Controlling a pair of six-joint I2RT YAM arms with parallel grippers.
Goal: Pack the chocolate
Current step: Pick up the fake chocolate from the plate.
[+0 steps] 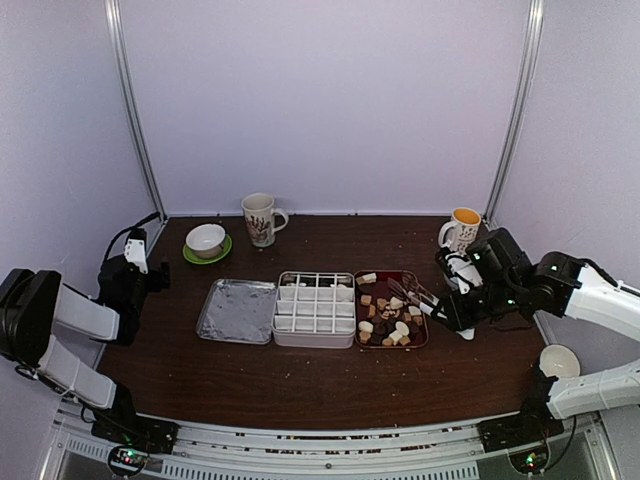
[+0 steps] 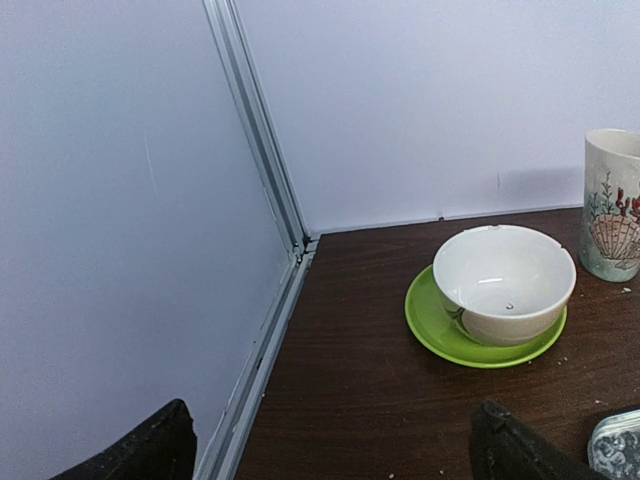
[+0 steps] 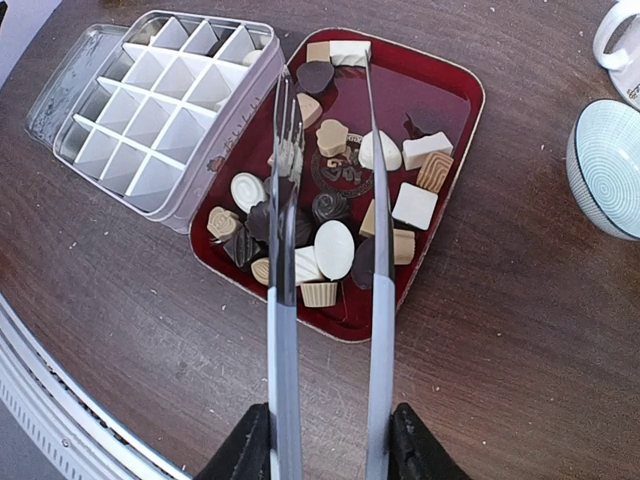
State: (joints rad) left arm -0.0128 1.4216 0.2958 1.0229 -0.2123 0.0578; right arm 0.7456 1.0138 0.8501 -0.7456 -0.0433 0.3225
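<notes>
A brown table seen from above, with two robot arms at its near edge. The right gripper is partly closed around the handle end of metal tongs, squeezing them only lightly, so the two blades stand apart. The tongs reach left from the gripper, their tips over the middle of a dark red tray. The chocolate, in dark, tan and white pieces, lies loose in this tray, directly under and between the blades. No piece looks pinched yet. A white divided box sits touching the tray's left side, its compartments mostly empty, with pieces in a few at the back. Each piece must travel left, in line with the tongs. The left gripper is wide open, holds nothing, and hangs well apart at the far left by a bowl. The right arm is clearly nearer.
</notes>
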